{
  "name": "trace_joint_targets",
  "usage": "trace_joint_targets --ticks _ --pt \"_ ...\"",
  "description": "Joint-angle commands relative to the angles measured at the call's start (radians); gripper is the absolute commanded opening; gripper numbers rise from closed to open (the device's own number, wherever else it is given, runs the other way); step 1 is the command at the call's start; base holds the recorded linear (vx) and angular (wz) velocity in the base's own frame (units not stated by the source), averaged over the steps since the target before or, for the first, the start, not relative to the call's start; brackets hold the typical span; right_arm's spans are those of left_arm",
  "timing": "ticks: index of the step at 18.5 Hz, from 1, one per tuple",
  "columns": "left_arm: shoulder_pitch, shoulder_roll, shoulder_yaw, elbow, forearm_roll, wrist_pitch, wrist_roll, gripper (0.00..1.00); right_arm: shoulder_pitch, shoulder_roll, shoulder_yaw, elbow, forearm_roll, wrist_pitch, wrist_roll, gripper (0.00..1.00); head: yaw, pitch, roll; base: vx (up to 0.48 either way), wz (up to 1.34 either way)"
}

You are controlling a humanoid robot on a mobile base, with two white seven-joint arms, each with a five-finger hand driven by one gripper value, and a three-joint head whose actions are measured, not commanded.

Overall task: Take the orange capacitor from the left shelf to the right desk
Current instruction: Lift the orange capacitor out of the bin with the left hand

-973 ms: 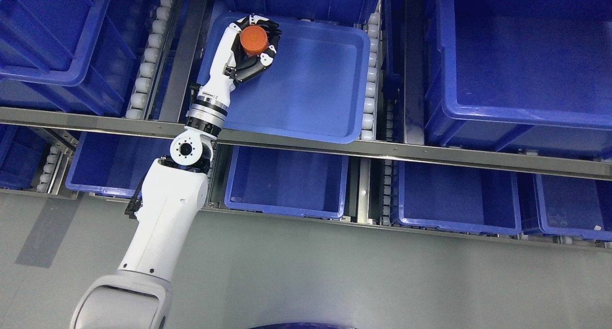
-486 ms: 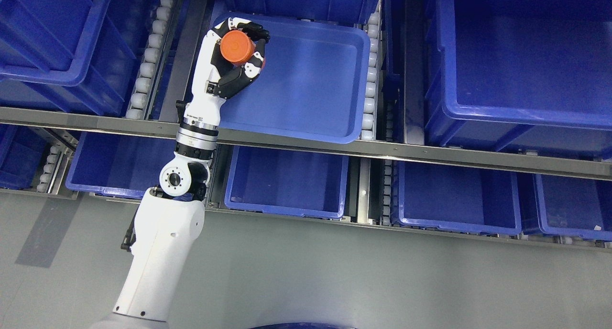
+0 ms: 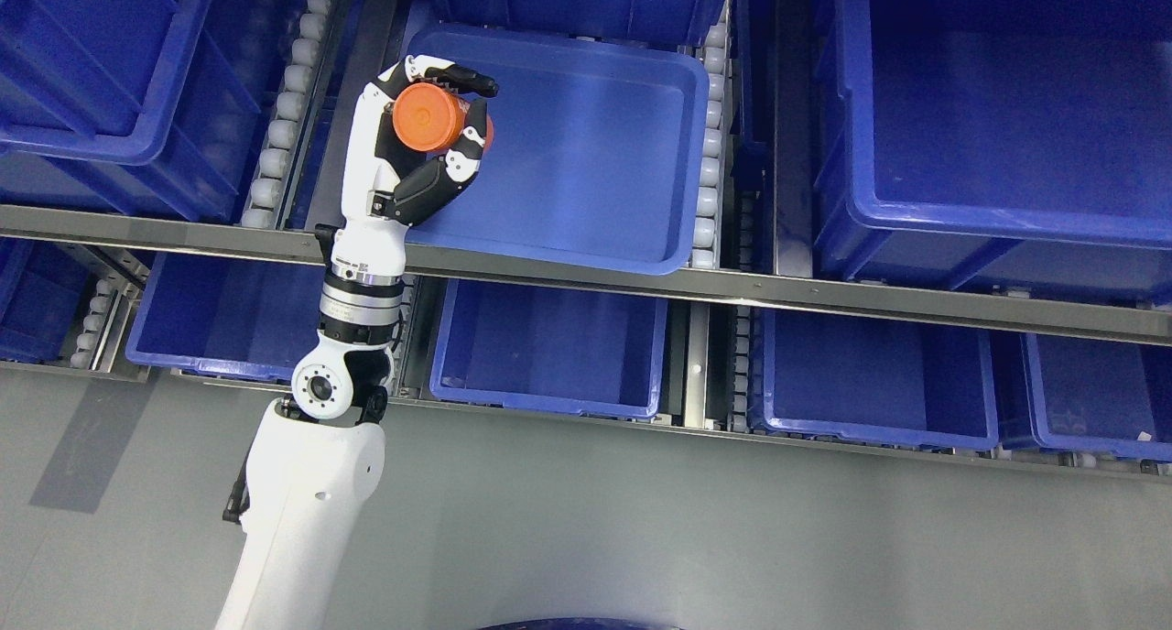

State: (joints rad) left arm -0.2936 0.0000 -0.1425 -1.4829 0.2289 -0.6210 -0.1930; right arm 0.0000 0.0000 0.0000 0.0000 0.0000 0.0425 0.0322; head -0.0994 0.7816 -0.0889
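Here, your left hand (image 3: pixel 417 149) is clamped around the orange capacitor (image 3: pixel 428 117) in the upper left of the frame. It is held at the left rim of the blue bin (image 3: pixel 595 154), above the shelf rail (image 3: pixel 732 287).

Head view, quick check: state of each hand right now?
Left hand: closed around the orange capacitor, held over the blue bin's left edge.
Right hand: not in view.

Left hand (image 3: pixel 417 145) sits over left rim of shallow blue bin (image 3: pixel 586 154), whose interior is open. Steel shelf rail (image 3: pixel 732 287) crosses below it; deep bin (image 3: pixel 989 117) walls off the right
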Motion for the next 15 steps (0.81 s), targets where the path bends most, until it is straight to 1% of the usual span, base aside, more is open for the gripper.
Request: trace_joint_targets --ticks 1,4,10,15 --pt "0.04 0.029 0.046 -0.108 0.001 -0.002 0.0 0.01 -0.003 -0.017 -0.011 -0.034 0.005 -0.001 0.0 1.0 0.0 0.0 0.0 0.0 0.0" --pt "0.047 0.028 0.069 -0.119 0.003 0.0 0.0 0.01 -0.002 -0.017 -0.011 -0.034 0.005 -0.001 0.0 1.0 0.0 0.0 0.0 0.0 0.0" --pt "0.047 0.017 0.075 -0.132 0.001 0.0 0.001 0.01 -0.002 -0.017 -0.011 -0.034 0.005 -0.001 0.0 1.0 0.0 0.0 0.0 -0.007 -0.01" --pt "0.04 0.017 0.075 -0.165 0.001 0.0 0.001 0.01 -0.002 -0.017 -0.011 -0.034 0.005 -0.001 0.0 1.0 0.0 0.0 0.0 -0.143 -0.17"
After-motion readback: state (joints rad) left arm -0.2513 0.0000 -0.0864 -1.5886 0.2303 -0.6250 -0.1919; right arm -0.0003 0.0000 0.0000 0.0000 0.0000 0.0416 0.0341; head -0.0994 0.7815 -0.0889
